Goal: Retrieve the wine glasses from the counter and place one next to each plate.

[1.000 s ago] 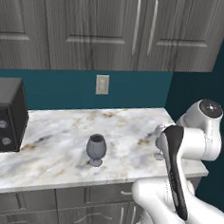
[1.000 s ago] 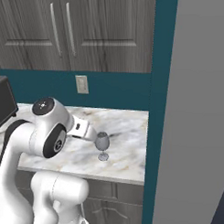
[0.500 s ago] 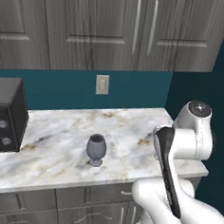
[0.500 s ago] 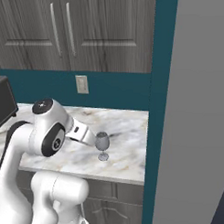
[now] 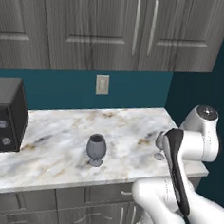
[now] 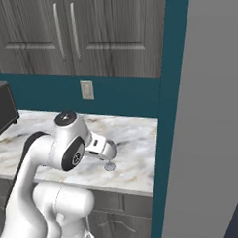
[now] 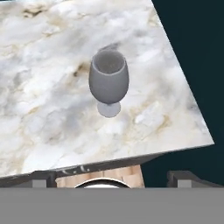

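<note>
- The arm's upper joint (image 5: 202, 122) has swung toward the counter's right end, closer to the right-hand wine glass (image 5: 159, 145).
- In the right base view the wrist (image 6: 98, 147) now covers that glass's bowl, leaving its foot (image 6: 110, 166) showing.

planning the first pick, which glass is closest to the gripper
The right-hand glass, near the counter's end, stands just beyond the open gripper. The other glass stands mid-counter toward the microwave.

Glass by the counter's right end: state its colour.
Smoky grey-blue glass, seen best in the hand view, standing on the marble counter.
</note>
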